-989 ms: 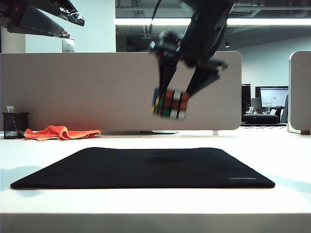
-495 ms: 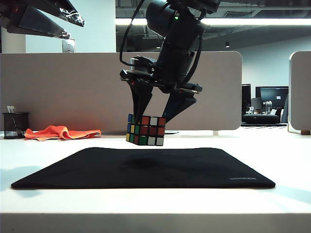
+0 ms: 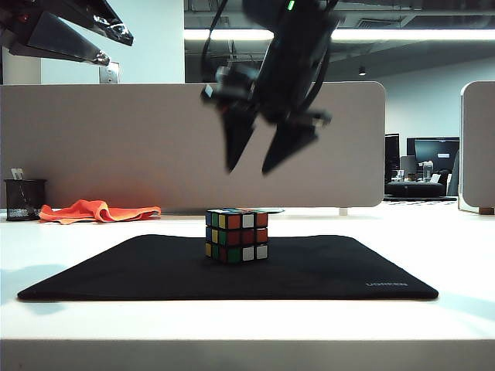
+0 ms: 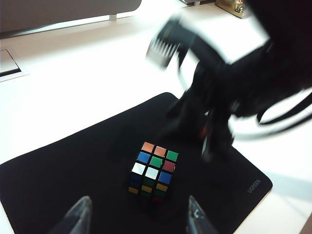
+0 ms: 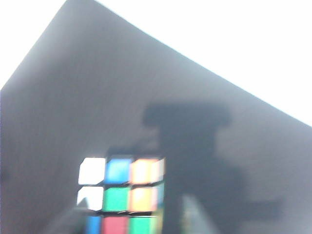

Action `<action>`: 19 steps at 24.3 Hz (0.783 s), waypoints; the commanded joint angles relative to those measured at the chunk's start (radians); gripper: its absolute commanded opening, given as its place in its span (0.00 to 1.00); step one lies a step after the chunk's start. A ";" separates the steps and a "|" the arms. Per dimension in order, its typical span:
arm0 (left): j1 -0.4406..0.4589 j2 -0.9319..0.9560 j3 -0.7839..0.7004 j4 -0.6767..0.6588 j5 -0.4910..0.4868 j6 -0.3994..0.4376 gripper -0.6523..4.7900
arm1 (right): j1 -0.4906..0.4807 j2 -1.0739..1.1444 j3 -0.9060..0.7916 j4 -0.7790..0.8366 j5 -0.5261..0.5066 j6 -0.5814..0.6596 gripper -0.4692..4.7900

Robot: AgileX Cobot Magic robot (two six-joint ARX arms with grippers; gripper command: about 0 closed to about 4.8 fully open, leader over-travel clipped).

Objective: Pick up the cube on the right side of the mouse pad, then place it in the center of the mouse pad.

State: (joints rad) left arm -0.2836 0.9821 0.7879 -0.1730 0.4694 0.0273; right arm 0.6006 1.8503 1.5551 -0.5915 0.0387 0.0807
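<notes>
Right gripper (image 3: 261, 168) is showing as black throughout, w/ two long tapering fingers (image 3: 236, 143) narrowing to points under a bulky black wrist housing; a small green light is glowing near its top and thin black cables are looping alongside. Left gripper (image 3: 108, 45) is showing dark, glossy angular wedge-shaped fingers w/ metallic glints at the tips; in left wrist view those fingertips (image 4: 79, 212) are looking grey, rounded.

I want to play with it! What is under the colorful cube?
The cube sits on the black mouse pad, near its middle. The patch of pad right beneath it is covered. The right end effector hangs open above it, apart.
</notes>
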 commanded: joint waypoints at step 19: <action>0.002 -0.053 0.008 -0.035 -0.133 0.027 0.11 | -0.314 -0.475 0.002 -0.063 0.102 -0.041 0.08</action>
State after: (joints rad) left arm -0.2836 0.9428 0.7879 -0.1921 0.3767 0.0521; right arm 0.2985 1.3972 1.5555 -0.6651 0.1383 0.0399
